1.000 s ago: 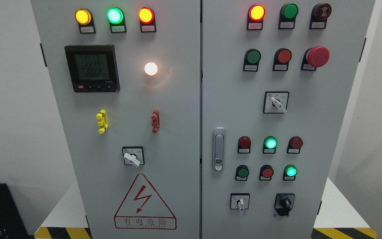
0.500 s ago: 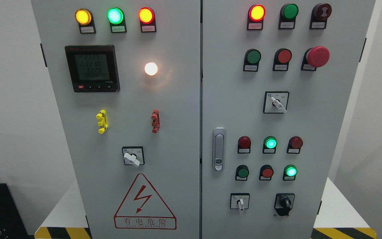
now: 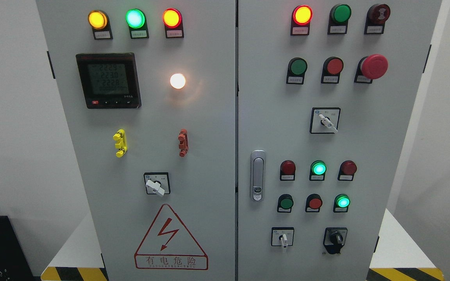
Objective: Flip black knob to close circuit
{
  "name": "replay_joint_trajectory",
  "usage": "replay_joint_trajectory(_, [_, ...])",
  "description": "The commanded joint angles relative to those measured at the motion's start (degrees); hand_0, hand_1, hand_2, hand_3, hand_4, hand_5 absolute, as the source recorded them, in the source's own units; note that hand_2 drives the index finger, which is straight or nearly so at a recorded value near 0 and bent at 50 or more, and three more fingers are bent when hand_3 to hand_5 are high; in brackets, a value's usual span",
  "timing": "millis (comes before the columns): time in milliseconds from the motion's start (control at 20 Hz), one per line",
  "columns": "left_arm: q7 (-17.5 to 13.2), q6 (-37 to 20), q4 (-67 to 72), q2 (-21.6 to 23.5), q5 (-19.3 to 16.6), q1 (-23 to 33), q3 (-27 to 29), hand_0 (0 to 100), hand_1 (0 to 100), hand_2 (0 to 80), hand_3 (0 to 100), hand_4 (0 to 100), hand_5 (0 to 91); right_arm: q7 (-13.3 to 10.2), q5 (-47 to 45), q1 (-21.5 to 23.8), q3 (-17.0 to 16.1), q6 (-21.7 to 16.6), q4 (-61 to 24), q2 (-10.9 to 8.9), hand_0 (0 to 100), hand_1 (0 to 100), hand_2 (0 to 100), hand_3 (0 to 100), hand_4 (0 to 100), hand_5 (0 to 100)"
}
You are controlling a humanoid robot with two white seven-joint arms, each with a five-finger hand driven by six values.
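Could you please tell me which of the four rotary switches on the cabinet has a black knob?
The black knob at the right door's bottom right, below the lit green lamp; the other three switches carry white handles.

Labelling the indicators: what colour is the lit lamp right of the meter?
White, warm glow, lamp beside meter; head view.

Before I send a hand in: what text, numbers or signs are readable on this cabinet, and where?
"有电危险": warning triangle, under a lightning bolt.
"2230", "2228": meter display; its top row and bottom line are blurred.
Lamp and button tags, e.g.: too small.
Black knob plate: unreadable.
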Motion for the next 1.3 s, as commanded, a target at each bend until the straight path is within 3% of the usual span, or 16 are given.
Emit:
replay_joint_trajectory(0, [0.0, 0.0, 0.0, 0.0, -0.1, -0.1, 0.0, 12, 56, 0.0, 0, 0, 0.0, -4.4, 11.0, -0.1, -1.9, -0.4, -46.3, 1.35, 0, 32, 51, 77, 64, 61])
replay_joint_trajectory(100, [0.0, 0.0, 0.1, 0.0, 0.1, -0.1, 0.0, 12, 56, 0.0, 0, 0, 0.0, -7.9, 26.0, -2.3, -5.1, -1.0, -46.6, 0.47, 0, 40, 64, 86, 69, 68])
replay_joint_trajectory(200, [0.0, 0.0, 0.1, 0.0, -0.1, -0.1, 0.0, 12, 56, 0.0, 0, 0, 0.0, -9.4, 38.8, -3.9, -8.2, -1.2, -48.0, -0.41, 0, 42, 75, 94, 74, 73])
replay_joint_trajectory(300, [0.0, 0.0, 0.0, 0.0, -0.1, 0.0, 0.0, 12, 56, 0.0, 0, 0, 0.0, -10.5, 46.9, -4.7, -9.2, -1.1, -49.6, -1.02, 0, 42, 82, 100, 78, 77])
replay_joint_trajectory(450, [0.0, 0.0, 0.1, 0.0, 0.1, 0.0, 0.0, 12, 56, 0.0, 0, 0, 0.0, -10.3, 57.5, -7.8, -10.4, -0.3, -50.1, -5.32, 0, 40, 87, 100, 81, 81])
replay_joint_trajectory(550, [0.0, 0.0, 0.1, 0.0, -0.1, -0.1, 0.0, 12, 56, 0.0, 0, 0, 0.0, -8.7, 61.6, -9.9, -10.4, 1.0, -50.1, -6.38, 0, 28, 89, 100, 83, 84])
replay_joint_trajectory(600, [0.0, 0.0, 0.1, 0.0, -0.1, -0.1, 0.0, 12, 56, 0.0, 0, 0, 0.0, -6.6, 62.6, -10.5, -10.3, 1.2, -50.1, -6.65, 0, 16, 90, 100, 84, 85])
replay_joint_trajectory(650, [0.0, 0.0, 0.0, 0.0, -0.1, -0.1, 0.0, 12, 56, 0.0, 0, 0, 0.0, -5.2, 63.5, -11.2, -10.0, 1.2, -50.1, -6.65, 0, 9, 91, 100, 85, 85])
replay_joint_trajectory(800, [0.0, 0.0, 0.1, 0.0, -0.1, -0.1, 0.0, 12, 56, 0.0, 0, 0, 0.0, -4.5, 66.3, -12.5, -8.9, 1.4, -50.0, -6.83, 0, 0, 91, 100, 85, 85])
replay_joint_trajectory(1100, [0.0, 0.0, 0.1, 0.0, 0.1, 0.0, 0.0, 12, 56, 0.0, 0, 0, 0.0, -3.6, 68.1, -14.6, -2.1, 4.2, -49.0, -6.48, 0, 0, 92, 100, 85, 86])
replay_joint_trajectory(1250, [0.0, 0.0, 0.0, 0.0, -0.1, -0.1, 0.0, 12, 56, 0.0, 0, 0, 0.0, -3.5, 68.8, -17.2, 0.6, 7.9, -46.9, -6.21, 0, 0, 92, 100, 85, 86])
